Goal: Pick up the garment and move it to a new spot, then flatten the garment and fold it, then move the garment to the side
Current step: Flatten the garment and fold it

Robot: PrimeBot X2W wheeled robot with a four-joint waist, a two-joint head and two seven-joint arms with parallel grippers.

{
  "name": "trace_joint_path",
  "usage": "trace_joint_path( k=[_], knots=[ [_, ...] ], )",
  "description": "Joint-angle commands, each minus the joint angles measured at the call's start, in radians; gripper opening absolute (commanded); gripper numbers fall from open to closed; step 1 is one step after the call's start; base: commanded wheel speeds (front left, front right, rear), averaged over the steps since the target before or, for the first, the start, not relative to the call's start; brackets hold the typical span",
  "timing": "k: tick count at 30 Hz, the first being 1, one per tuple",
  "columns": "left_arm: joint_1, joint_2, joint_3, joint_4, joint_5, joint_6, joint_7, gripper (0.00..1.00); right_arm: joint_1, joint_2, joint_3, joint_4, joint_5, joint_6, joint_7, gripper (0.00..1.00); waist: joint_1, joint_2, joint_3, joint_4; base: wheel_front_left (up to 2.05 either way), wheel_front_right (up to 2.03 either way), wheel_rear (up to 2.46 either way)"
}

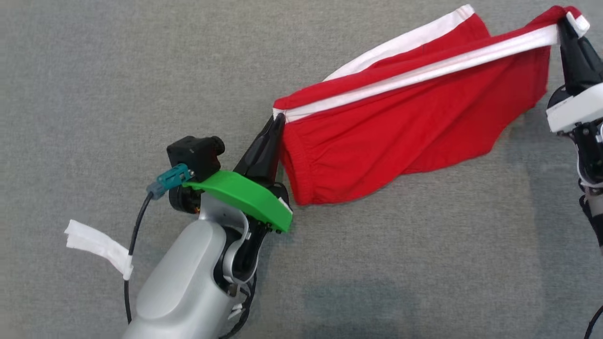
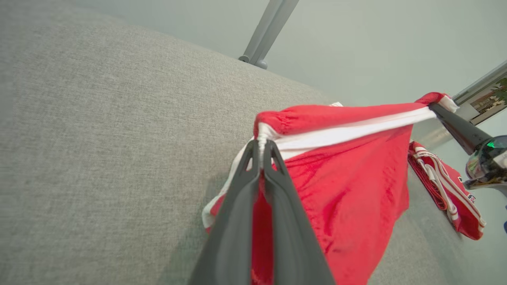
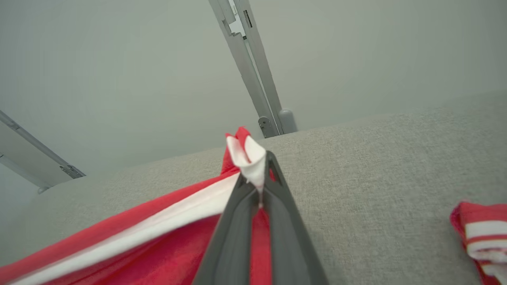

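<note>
1. While its jaws are pinching one corner mid-frame, the left gripper is holding red fabric shorts with white stripes.
2. The shorts are stretching rightward above the grey woven surface.
3. At upper right, the right gripper is pinching the other corner, jaws pressed together.

Edges cut off the garment and a second red cloth.

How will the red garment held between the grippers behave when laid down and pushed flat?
Probably floppy: the red garment sags in folds below the taut white stripe between left gripper and right gripper. Likely light: two fingertip pinches carry it. Pushed, it may bunch on the textured grey surface.
</note>
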Motion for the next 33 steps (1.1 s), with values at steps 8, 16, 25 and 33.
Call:
trace_joint_path(
  k=[8,16,25,33],
  knots=[
    [-0.132,-0.032,-0.036,0.152,-0.022,0.004,-0.017,0.00,-0.180,-0.031,0.045,0.196,-0.057,-0.002,0.044,0.00,0.0000,-0.0001,0.127,0.148,0.00,0.00,0.00],
    [-0.146,-0.039,-0.070,0.206,-0.051,0.017,-0.049,1.00,-0.211,-0.070,0.151,0.220,-0.091,-0.002,0.062,1.00,0.0000,-0.0001,0.106,0.147,0.00,0.00,0.00],
    [0.000,0.058,-0.081,0.040,0.099,0.119,-0.180,1.00,-0.112,-0.249,0.322,0.011,-0.055,-0.002,0.264,1.00,0.0000,-0.0001,0.015,0.103,0.00,0.00,0.00],
    [0.172,0.052,-0.057,-0.135,0.245,0.183,-0.200,1.00,-0.076,-0.283,0.245,-0.014,-0.098,-0.002,0.375,1.00,0.0000,-0.0001,0.054,0.151,0.00,0.00,0.00]
  ],
)
